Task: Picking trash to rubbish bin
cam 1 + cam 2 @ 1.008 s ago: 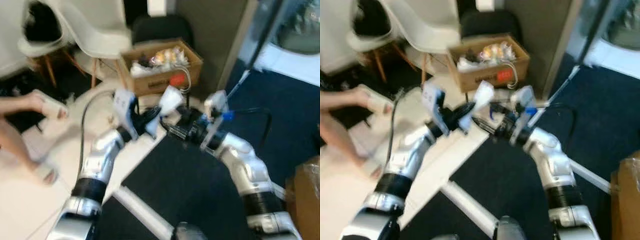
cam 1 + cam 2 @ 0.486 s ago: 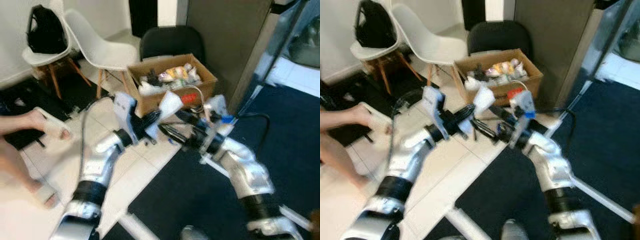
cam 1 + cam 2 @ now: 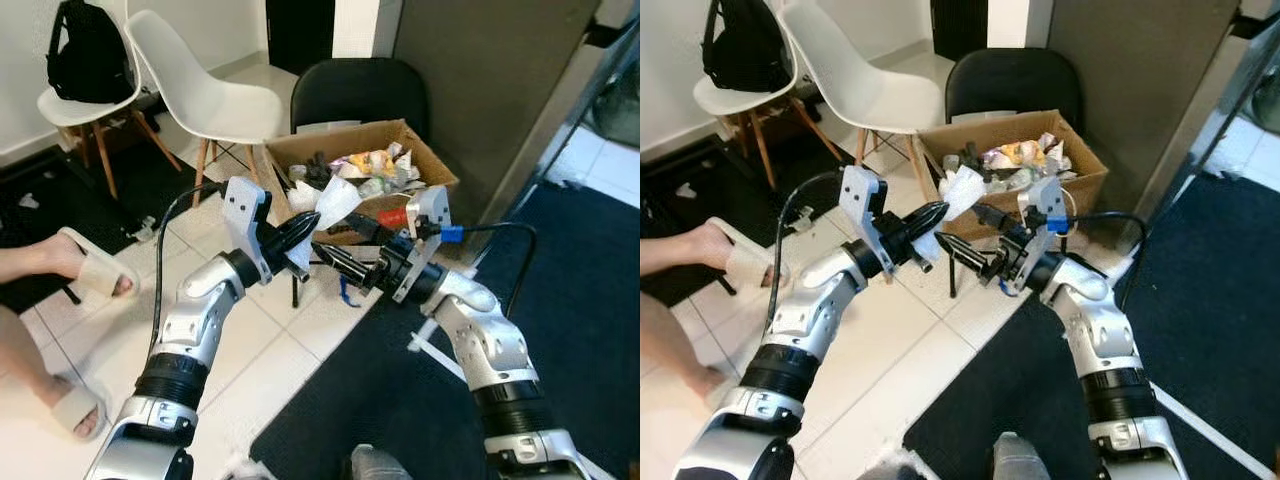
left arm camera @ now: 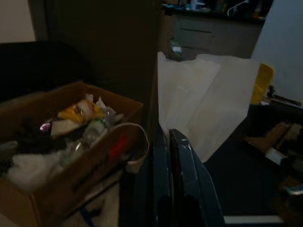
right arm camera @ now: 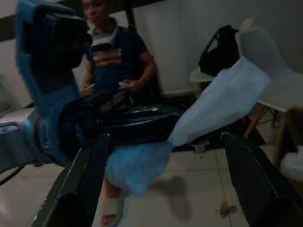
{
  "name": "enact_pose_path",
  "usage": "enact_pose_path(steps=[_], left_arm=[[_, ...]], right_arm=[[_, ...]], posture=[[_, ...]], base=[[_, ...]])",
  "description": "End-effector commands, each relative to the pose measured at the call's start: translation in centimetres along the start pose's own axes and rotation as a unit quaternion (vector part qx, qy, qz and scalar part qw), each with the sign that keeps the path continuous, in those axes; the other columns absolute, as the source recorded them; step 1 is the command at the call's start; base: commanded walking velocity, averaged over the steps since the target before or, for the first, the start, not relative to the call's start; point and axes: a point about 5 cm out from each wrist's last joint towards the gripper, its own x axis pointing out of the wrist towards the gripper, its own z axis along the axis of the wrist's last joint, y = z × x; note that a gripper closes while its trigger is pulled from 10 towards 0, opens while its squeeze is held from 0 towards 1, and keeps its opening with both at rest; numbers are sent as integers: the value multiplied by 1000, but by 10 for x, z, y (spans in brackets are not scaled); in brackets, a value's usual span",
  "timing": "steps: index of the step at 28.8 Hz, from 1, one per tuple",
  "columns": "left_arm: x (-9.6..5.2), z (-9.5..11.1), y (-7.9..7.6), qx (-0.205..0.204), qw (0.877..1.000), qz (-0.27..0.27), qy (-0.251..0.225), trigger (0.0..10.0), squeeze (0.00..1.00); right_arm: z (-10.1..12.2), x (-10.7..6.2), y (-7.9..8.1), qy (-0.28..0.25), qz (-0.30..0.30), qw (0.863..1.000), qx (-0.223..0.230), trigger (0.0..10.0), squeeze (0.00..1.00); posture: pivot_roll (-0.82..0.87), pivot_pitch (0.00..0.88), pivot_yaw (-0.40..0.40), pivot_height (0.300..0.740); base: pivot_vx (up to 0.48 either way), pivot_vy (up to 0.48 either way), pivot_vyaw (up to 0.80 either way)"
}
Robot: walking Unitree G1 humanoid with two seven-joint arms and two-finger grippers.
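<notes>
My left gripper (image 3: 308, 226) is shut on a crumpled white tissue (image 3: 337, 198), held in the air just in front of the cardboard box (image 3: 432, 177) that is full of trash. In the left wrist view the shut fingers (image 4: 179, 150) pinch the tissue (image 4: 208, 106), with the box (image 4: 80, 175) beyond them. My right gripper (image 3: 335, 242) is open and points toward the left one, its fingers standing on either side of the tissue's lower end (image 5: 137, 163) without touching it.
Two white chairs (image 3: 205, 90) stand at the back left, one carrying a black backpack (image 3: 88, 40), and a black chair (image 3: 362, 92) is behind the box. A person's slippered foot (image 3: 85, 270) rests on the tiles at left. Dark carpet (image 3: 560, 300) lies to the right, by a grey cabinet (image 3: 480, 70).
The camera moved and the picture steadied. The left gripper kept its hold on the tissue, and both grippers now stand closer to the box.
</notes>
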Motion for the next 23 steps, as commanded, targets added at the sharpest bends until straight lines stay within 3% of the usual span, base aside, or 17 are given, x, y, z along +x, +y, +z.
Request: enact_pose_path(steps=[1,7,21,23], left_arm=[[-1,2,2,4,1000,0,0,10000,0],[-1,2,2,4,1000,0,0,10000,0],[-1,2,2,3,1000,2,-2,10000,0],[-1,2,2,2,1000,3,-3,10000,0]], right_arm=[[1,1,0,5,1,1000,-3,10000,0],[0,2,0,9,1,1000,2,10000,0],[1,1,0,9,-2,1000,-2,10000,0],[-1,2,0,20,-1,1000,1,10000,0]], posture=[[-63,0,46,740],[-63,0,46,740],[-62,0,45,740],[-62,0,45,740]], base=[[480,0,0],[480,0,-800],[480,0,0],[480,0,-800]])
